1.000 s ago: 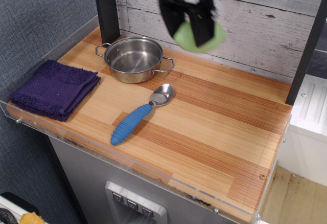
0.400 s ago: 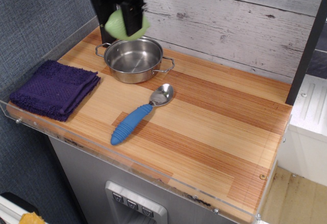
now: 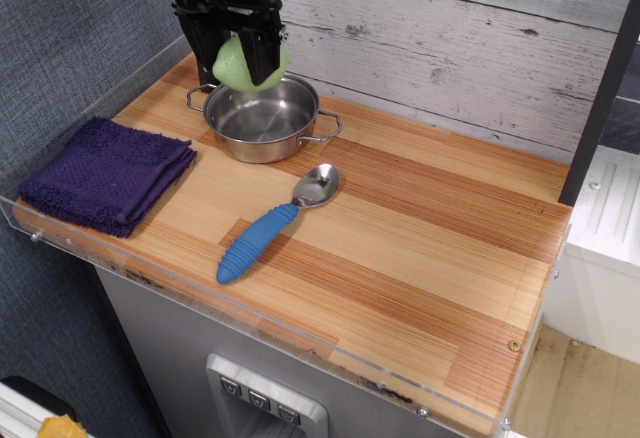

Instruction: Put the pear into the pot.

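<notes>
While the claw grips one pear, one pot sits below.

My gripper clamps the pear just above the pot, at its eleven o'clock rim.

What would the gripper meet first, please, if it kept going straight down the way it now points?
Most likely the pot: the gripper, shut on the pear, hangs over its back rim, though depth is unclear from this single view.
</notes>
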You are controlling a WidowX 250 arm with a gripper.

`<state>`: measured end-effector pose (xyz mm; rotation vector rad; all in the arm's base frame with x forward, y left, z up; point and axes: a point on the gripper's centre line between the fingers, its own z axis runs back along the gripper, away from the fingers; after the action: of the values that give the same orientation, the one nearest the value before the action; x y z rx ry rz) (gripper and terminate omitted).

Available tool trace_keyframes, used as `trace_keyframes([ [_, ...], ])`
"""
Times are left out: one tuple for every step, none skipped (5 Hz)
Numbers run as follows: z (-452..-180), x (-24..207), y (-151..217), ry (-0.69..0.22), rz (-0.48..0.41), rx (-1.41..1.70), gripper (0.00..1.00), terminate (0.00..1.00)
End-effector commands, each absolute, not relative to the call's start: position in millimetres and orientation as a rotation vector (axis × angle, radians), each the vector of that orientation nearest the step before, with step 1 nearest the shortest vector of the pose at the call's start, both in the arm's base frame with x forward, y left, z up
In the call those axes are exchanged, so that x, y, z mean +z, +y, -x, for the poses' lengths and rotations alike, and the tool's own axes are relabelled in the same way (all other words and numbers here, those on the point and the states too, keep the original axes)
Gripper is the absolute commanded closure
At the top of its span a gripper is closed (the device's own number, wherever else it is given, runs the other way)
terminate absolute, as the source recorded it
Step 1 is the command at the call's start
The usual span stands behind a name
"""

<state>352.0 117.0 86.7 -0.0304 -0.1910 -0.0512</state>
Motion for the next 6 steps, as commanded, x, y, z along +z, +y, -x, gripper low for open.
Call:
trace_keyframes([
  [-355,81,105,-0.218,0.053,-0.021,1.00,0.00],
  [-354,74,106,-0.192,0.060,-0.002,1.00,0.00],
  [-352,71,105,-0.169,0.072,0.006,0.00,0.00],
  [-351,74,104,-0.171,0.078,0.011,0.00,0.00],
  [-342,87,103,-0.176,0.096,0.016,0.00,0.00],
  [-315,136,94,-0.238,0.075,-0.001,0.00,0.00],
])
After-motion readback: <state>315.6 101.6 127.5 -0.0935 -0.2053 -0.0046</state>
